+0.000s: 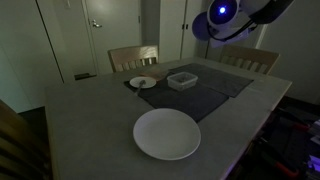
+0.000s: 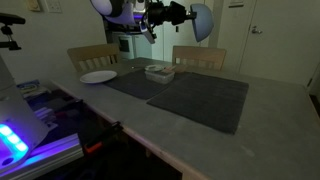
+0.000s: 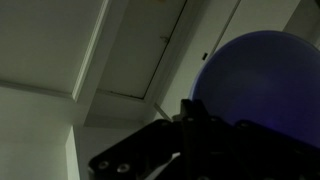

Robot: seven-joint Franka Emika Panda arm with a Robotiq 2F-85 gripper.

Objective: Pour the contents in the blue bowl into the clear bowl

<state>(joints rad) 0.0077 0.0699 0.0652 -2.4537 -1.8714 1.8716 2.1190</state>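
Though lifted high at the frame's top, blue bowl [image 1: 222,14] is clamped in pincer [image 2: 182,18]. Clear bowl [image 1: 183,79]: on desk [image 1: 90,120], below.

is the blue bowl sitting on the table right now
No, in an exterior view the blue bowl is held up in the air by the claw, well above the table.

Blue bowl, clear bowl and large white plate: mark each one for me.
blue bowl [image 3: 265,80], wrist view, on its rounded outer side.
clear bowl [image 1: 181,86], in an exterior view, on its near wall.
large white plate [image 1: 167,134], in an exterior view, on its bare middle.
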